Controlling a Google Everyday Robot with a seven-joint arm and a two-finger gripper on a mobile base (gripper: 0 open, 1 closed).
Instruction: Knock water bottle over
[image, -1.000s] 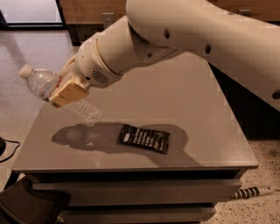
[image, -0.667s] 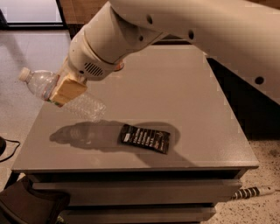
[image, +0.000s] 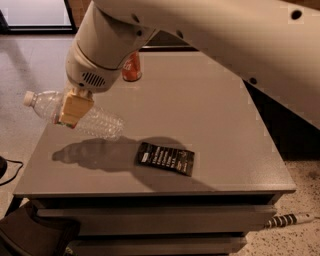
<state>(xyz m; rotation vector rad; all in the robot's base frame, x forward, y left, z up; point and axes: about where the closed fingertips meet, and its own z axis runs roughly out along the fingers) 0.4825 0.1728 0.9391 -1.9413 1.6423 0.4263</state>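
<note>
The water bottle (image: 98, 120) is clear ribbed plastic with a white cap (image: 29, 98). It lies almost level in the air over the left side of the grey table (image: 225, 125), cap pointing left past the table edge, and its shadow falls on the tabletop below. My gripper (image: 74, 110) comes down from the big white arm and is shut on the bottle near its label. One tan finger pad (image: 75, 107) shows across the bottle's front.
A red soda can (image: 131, 68) stands at the back of the table, partly hidden behind the arm. A black packet (image: 166, 158) lies flat near the front edge. A cable (image: 287, 220) and a dark bag (image: 35, 235) lie on the floor.
The arm has swung to the left, uncovering the red can. The bottle has stayed in the gripper and tipped a little closer to level.
</note>
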